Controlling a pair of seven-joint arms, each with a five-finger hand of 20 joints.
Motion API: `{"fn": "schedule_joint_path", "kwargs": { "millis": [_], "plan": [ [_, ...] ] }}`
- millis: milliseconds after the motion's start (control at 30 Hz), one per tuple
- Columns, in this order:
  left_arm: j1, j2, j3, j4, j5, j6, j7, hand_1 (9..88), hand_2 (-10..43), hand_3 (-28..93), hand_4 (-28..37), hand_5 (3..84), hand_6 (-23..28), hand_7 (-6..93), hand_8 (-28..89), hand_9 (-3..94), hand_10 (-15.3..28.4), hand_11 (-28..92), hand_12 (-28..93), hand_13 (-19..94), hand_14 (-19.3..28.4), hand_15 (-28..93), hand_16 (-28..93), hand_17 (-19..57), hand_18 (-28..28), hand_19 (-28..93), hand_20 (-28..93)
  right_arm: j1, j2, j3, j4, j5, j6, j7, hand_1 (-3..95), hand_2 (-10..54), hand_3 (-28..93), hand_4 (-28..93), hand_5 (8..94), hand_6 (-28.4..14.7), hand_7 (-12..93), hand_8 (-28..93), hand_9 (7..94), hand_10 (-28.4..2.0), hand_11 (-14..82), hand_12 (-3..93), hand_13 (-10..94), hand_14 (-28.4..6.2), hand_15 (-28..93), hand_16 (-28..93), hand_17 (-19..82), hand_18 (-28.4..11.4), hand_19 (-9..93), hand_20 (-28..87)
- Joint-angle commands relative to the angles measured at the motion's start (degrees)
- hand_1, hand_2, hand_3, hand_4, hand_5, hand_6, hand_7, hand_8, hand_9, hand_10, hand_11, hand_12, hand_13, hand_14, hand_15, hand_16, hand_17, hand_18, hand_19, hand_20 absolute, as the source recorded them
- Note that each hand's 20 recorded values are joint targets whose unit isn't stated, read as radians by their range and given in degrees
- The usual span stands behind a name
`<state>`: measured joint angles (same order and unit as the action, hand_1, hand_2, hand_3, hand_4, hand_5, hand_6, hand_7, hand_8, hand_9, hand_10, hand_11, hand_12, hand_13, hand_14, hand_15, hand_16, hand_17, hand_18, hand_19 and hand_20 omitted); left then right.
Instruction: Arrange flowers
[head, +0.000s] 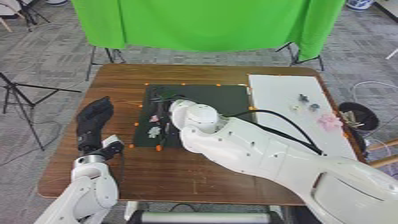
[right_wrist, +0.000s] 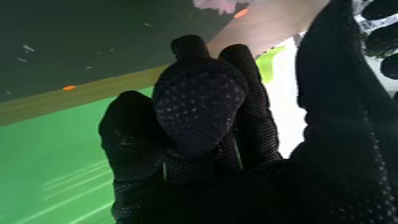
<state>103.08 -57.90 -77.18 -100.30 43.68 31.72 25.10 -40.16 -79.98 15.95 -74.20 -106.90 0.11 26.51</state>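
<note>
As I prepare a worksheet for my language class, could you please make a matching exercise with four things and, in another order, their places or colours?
1. Left hand
2. Large pink flower
3. Dark container
4. Hanging cloth

A. Bright green
B. At the table's right edge
C. Left of the dark mat
D. On the white sheet

Pairs: 1-C; 2-D; 3-B; 4-A
</note>
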Motion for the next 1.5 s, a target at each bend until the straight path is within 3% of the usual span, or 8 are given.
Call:
{"fn": "schedule_joint_path", "kwargs": {
  "millis": [33,167,300,733,1000,1067,1100,1500],
  "plan": [
    [1.37,0.09,-0.82,-0.80,-0.08,0.43,-0.29,70.0,15.6,61,11.8,50.0,0.9,29.5,-12,43.6,11.7,27,11,39,11.8,22,-1,20.7,10.5,19,28,3.21,2.23,0.76,-2.60,-0.88,2.04,-0.45,36.3,-9.5,67,-15,55.6,1.7,13,-9,67.1,-15.3,9.1,15.0,94,-2.0,54,29,64,-13.8,93,51],
    [2.68,1.19,-1.31,-1.71,-1.59,0.60,1.28,64.8,13.3,65,9.3,50.3,0.4,30.4,-13,43.7,11.6,28,10,39,11.9,23,-2,20.2,10.7,18,23,5.69,7.02,3.11,-8.30,-0.88,2.67,-1.44,35.6,-9.5,66,-15,54.9,1.4,13,-8,65.7,-15.5,8.8,15.0,93,-2.1,54,29,63,-14.4,93,50],
    [4.36,1.64,-3.39,-2.16,1.86,-1.29,1.21,51.7,4.7,71,-0.1,50.6,0.8,28.5,-12,45.1,12.0,29,9,39,13.1,25,-4,18.0,11.2,20,23,5.97,15.35,7.73,-16.84,-0.64,4.13,-2.57,34.3,-9.5,66,-15,54.4,0.7,12,-8,64.0,-15.6,8.6,15.0,92,-2.7,54,29,62,-14.9,93,50],
    [8.50,3.47,-8.52,-5.21,-2.47,1.05,5.24,39.7,1.9,69,-9.8,51.0,2.2,24.9,-11,48.0,13.3,28,10,40,14.6,25,-3,17.3,12.0,20,23,-20.68,42.76,42.75,-38.84,-2.64,7.04,-0.76,27.1,-9.5,64,-15,54.9,-1.7,9,-7,61.6,-17.0,8.3,15.1,88,-4.9,54,28,56,-17.0,93,46],
    [10.27,2.69,-9.93,-5.82,-4.22,2.20,5.67,38.5,11.5,60,-27.8,54.3,2.0,23.2,-11,51.0,13.8,27,10,42,14.6,25,-4,17.9,11.9,19,22,-51.51,47.28,70.02,-42.18,-6.75,2.13,6.80,26.7,-9.5,62,-16,56.4,-2.8,9,-6,67.1,-17.3,9.2,14.7,89,-5.0,53,28,57,-16.8,93,46],
    [10.64,2.63,-10.20,-5.90,-4.51,2.33,5.69,40.8,13.6,53,-28.2,55.9,2.0,22.1,-11,52.0,13.8,27,10,42,14.6,25,-4,18.2,11.9,19,23,-56.48,47.35,73.90,-42.19,-5.67,-1.47,7.77,26.6,-9.5,60,-17,57.5,-2.9,9,-6,68.0,-17.5,9.2,14.8,89,-5.0,53,28,57,-16.9,93,46],
    [11.08,3.49,-8.47,-7.19,-5.64,4.54,7.02,41.8,14.1,51,-28.2,56.2,2.0,21.9,-11,52.3,13.8,27,10,42,14.6,25,-4,18.3,11.9,19,23,-58.27,47.09,75.40,-42.10,-5.24,-3.64,8.27,26.2,-9.5,60,-17,57.6,-3.0,9,-6,68.1,-17.5,9.2,14.8,89,-5.0,53,28,57,-16.9,93,46],
    [12.33,1.92,-8.84,-7.69,-6.05,3.06,6.53,36.7,8.1,67,-26.2,55.7,2.6,21.8,-10,52.6,14.2,27,10,42,14.9,26,-4,18.0,11.9,20,23,-63.87,43.54,75.88,-38.78,-3.89,-6.26,11.06,25.3,-9.5,60,-20,57.2,-2.9,8,-6,71.3,-16.9,9.7,15.0,89,-5.2,53,28,57,-17.1,93,46]
  ]
}}
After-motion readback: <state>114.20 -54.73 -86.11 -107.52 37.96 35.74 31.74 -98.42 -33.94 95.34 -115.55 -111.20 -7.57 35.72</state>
